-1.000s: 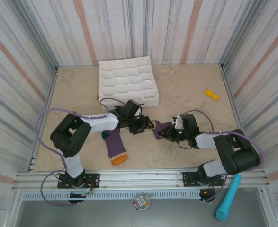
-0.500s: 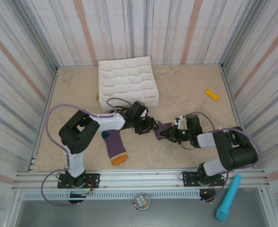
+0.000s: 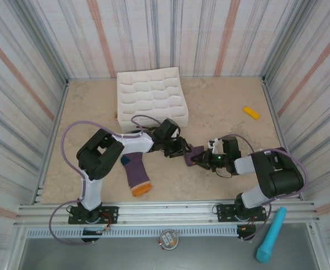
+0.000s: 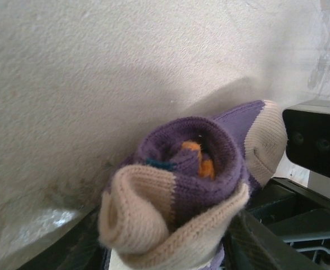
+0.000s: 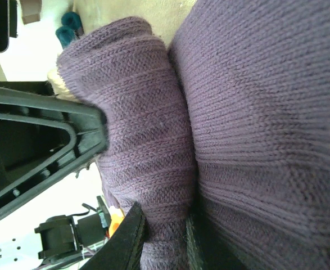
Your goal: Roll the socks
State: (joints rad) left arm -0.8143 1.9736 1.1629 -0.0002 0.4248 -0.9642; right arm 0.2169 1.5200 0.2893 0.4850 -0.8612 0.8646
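On the table [image 3: 226, 107], right tool [image 3: 199, 160] pinches rolled sock [image 4: 193, 169]; grip of left tool [image 3: 181, 150] unclear.

The beige, marble-patterned table top [image 3: 221, 107] carried a white moulded tray of many small compartments [image 3: 153, 120] toward its far edge. A small yellow block [image 3: 251, 112] lay well apart at the far right. A flat purple striped knit sock [image 3: 135, 172] with teal heel and orange toe lay near the front left. A second purple knit sock [image 3: 194, 154], bunched into a roll, seemed to rest on the surface near the middle.
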